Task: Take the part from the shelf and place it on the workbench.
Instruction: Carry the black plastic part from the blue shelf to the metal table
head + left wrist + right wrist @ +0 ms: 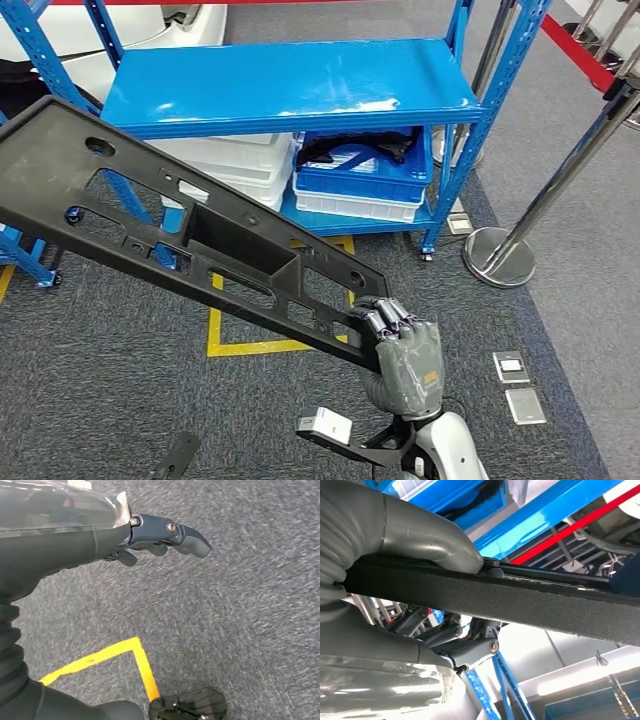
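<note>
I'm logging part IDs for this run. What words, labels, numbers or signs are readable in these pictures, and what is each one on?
No text is readable.
Right robot hand: a small orange mark on its back, too small to read.
Black part it holds: no label visible.
White box on the wrist: no print legible.
Blue shelf and bins: no lettering visible.
Yellow floor line: plain tape, no characters.

No words, numbers or brand names can be read anywhere. The robot hand (404, 362) has a small orange mark on its back, too tiny to read.
</note>
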Controlling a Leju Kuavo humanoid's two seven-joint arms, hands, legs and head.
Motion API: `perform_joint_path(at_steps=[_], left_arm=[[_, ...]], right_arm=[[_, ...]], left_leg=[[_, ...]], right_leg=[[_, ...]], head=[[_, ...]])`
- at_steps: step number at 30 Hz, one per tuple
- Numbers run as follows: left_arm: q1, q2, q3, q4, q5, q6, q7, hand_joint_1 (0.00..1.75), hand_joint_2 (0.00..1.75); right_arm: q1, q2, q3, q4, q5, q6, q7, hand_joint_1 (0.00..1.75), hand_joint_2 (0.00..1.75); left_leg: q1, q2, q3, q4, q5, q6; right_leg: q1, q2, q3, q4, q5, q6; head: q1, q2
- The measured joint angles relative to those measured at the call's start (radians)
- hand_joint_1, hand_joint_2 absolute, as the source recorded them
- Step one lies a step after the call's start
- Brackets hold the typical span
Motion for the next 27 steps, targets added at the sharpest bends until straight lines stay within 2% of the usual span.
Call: perform_joint_path(at_steps=[2, 3, 5, 6, 7, 8, 10, 11, 12, 13, 14, 16, 17, 18, 20, 22, 23, 25, 26, 27], left_arm=[[0.000, 0.001, 0.000, 0.000, 0.000, 0.000, 0.000, 0.00, 1.75], [0.001, 0.001, 0.000, 0.000, 0.000, 0.000, 0.001, 0.00, 1.75], [0.002, 0.001, 0.001, 0.000, 0.000, -0.001, 0.002, 0.00, 1.75], [0.001, 0.000, 0.001, 0.000, -0.001, -0.001, 0.002, 0.00, 1.75], [0.000, 0.000, 0.001, 0.000, -0.001, -0.001, 0.002, 0.00, 1.75], [-0.001, 0.000, 0.001, 0.000, -0.002, -0.001, 0.002, 0.00, 1.75], [0.001, 0.000, 0.001, 0.000, -0.002, -0.001, 0.002, 0.00, 1.75], [0.002, 0.000, 0.001, 0.000, -0.002, -0.001, 0.002, 0.00, 1.75], [0.002, 0.001, 0.001, 0.000, -0.002, -0.001, 0.001, 0.00, 1.75], [0.001, 0.001, 0.002, 0.000, -0.002, -0.001, 0.001, 0.00, 1.75], [0.000, 0.000, 0.002, 0.000, -0.002, -0.001, 0.001, 0.00, 1.75], [-0.002, 0.000, 0.002, 0.000, -0.002, -0.001, 0.001, 0.00, 1.75], [-0.003, 0.000, 0.002, 0.000, -0.002, -0.002, 0.001, 0.00, 1.75], [-0.003, -0.001, 0.002, 0.000, -0.002, -0.002, 0.001, 0.00, 1.75], [-0.003, -0.003, 0.002, 0.000, -0.003, -0.002, 0.001, 0.00, 1.75], [-0.004, -0.005, 0.002, 0.000, -0.003, -0.002, 0.001, 0.00, 1.75], [-0.005, -0.005, 0.002, 0.000, -0.003, -0.002, 0.001, 0.00, 1.75], [-0.002, -0.004, 0.002, 0.000, -0.003, -0.002, 0.001, 0.00, 1.75], [0.000, -0.004, 0.002, 0.000, -0.003, -0.002, 0.001, 0.00, 1.75], [0.001, -0.004, 0.002, 0.000, -0.003, -0.002, 0.001, 0.00, 1.75]], right_arm=[[0.000, 0.000, -0.001, -0.001, -0.002, 0.000, 0.000, 1.75, 1.75], [0.001, 0.000, -0.002, -0.001, -0.002, 0.000, -0.001, 1.75, 1.75], [0.003, 0.001, -0.004, -0.003, -0.001, -0.001, -0.001, 1.75, 1.75], [0.004, 0.001, -0.005, -0.003, 0.000, -0.001, -0.002, 1.75, 1.75], [0.005, 0.001, -0.006, -0.004, 0.000, -0.001, -0.002, 1.75, 1.75], [0.005, 0.001, -0.007, -0.005, 0.000, -0.001, -0.003, 1.75, 1.75], [0.006, 0.001, -0.007, -0.006, 0.000, -0.001, -0.004, 1.75, 1.75], [0.007, 0.001, -0.007, -0.006, 0.000, -0.001, -0.005, 1.75, 1.75], [0.009, 0.001, -0.008, -0.006, 0.001, -0.001, -0.006, 1.75, 1.75], [0.010, 0.001, -0.008, -0.006, 0.001, -0.001, -0.006, 1.75, 1.75], [0.011, 0.001, -0.008, -0.006, 0.002, -0.001, -0.006, 1.75, 1.75], [0.011, 0.001, -0.009, -0.010, 0.004, -0.001, -0.006, 1.75, 1.75], [0.012, 0.001, -0.010, -0.012, 0.006, -0.001, -0.006, 1.75, 1.75], [0.012, 0.001, -0.010, -0.014, 0.006, -0.001, -0.007, 1.75, 1.75], [0.015, 0.001, -0.012, -0.017, 0.007, -0.001, -0.008, 1.75, 1.75], [0.015, 0.002, -0.015, -0.021, 0.007, -0.001, -0.009, 1.75, 1.75], [0.015, 0.003, -0.016, -0.022, 0.008, -0.001, -0.009, 1.75, 1.75], [0.016, 0.006, -0.018, -0.023, 0.008, -0.002, -0.010, 1.75, 1.75], [0.017, 0.007, -0.019, -0.022, 0.008, -0.002, -0.010, 1.75, 1.75], [0.018, 0.007, -0.020, -0.022, 0.008, -0.002, -0.010, 1.75, 1.75]], left_leg=[[0.002, -0.024, 0.033, -0.074, 0.019, 0.003], [0.001, -0.029, 0.032, -0.078, 0.016, 0.006], [-0.001, -0.017, 0.028, -0.080, 0.024, 0.017], [0.000, -0.010, 0.028, -0.082, 0.028, 0.024], [0.002, -0.003, 0.026, -0.084, 0.031, 0.029], [0.004, 0.006, 0.024, -0.085, 0.034, 0.033], [0.004, 0.022, 0.020, -0.085, 0.036, 0.036], [0.004, 0.032, 0.019, -0.084, 0.036, 0.036], [0.004, 0.040, 0.019, -0.084, 0.036, 0.036], [0.003, 0.048, 0.019, -0.084, 0.036, 0.036], [0.003, 0.056, 0.021, -0.084, 0.036, 0.035], [0.002, 0.068, 0.022, -0.085, 0.037, 0.031], [0.001, 0.074, 0.021, -0.086, 0.038, 0.027], [0.001, 0.079, 0.020, -0.087, 0.040, 0.021], [0.001, 0.091, 0.021, -0.092, 0.041, 0.008], [0.002, 0.076, 0.014, -0.071, 0.017, 0.000], [0.002, 0.059, -0.001, -0.032, -0.011, -0.001], [0.001, 0.032, -0.055, 0.096, -0.076, -0.001], [0.000, 0.026, -0.079, 0.153, -0.094, -0.002], [0.000, 0.024, -0.091, 0.179, -0.095, -0.002]], right_leg=[[0.001, 0.013, -0.016, 0.015, 0.001, 0.010], [0.001, 0.020, -0.023, 0.019, 0.005, 0.016], [-0.003, 0.028, -0.030, 0.021, 0.008, 0.028], [-0.004, 0.024, -0.035, 0.030, 0.000, 0.034], [-0.005, 0.015, -0.047, 0.057, -0.021, 0.040], [-0.007, 0.003, -0.067, 0.107, -0.053, 0.046], [-0.011, -0.010, -0.122, 0.242, -0.119, 0.056], [-0.013, -0.013, -0.140, 0.291, -0.136, 0.059], [-0.014, -0.015, -0.139, 0.303, -0.133, 0.060], [-0.015, -0.018, -0.119, 0.272, -0.112, 0.059], [-0.014, -0.024, -0.080, 0.204, -0.079, 0.055], [-0.006, -0.058, -0.004, 0.062, -0.031, 0.043], [-0.001, -0.071, 0.014, 0.021, -0.021, 0.036], [0.005, -0.078, 0.018, 0.006, -0.021, 0.031], [0.006, -0.064, 0.014, -0.002, -0.014, 0.020], [0.001, -0.049, 0.015, -0.016, -0.002, 0.005], [-0.002, -0.042, 0.016, -0.022, 0.003, -0.002], [0.000, -0.026, 0.012, -0.023, 0.007, -0.007], [0.002, -0.016, 0.011, -0.021, 0.007, -0.008], [0.003, -0.005, 0.010, -0.019, 0.008, -0.009]], head=[[0.001, 0.000], [0.001, 0.000], [0.001, 0.000], [0.002, 0.000], [0.003, 0.000], [0.004, 0.000], [0.006, 0.000], [0.006, 0.000], [0.006, 0.000], [0.006, 0.000], [0.006, 0.000], [0.006, 0.000], [0.005, 0.000], [0.005, 0.000], [0.005, 0.000], [0.004, 0.000], [0.002, 0.000], [0.000, 0.000], [-0.001, 0.000], [-0.001, 0.000]])
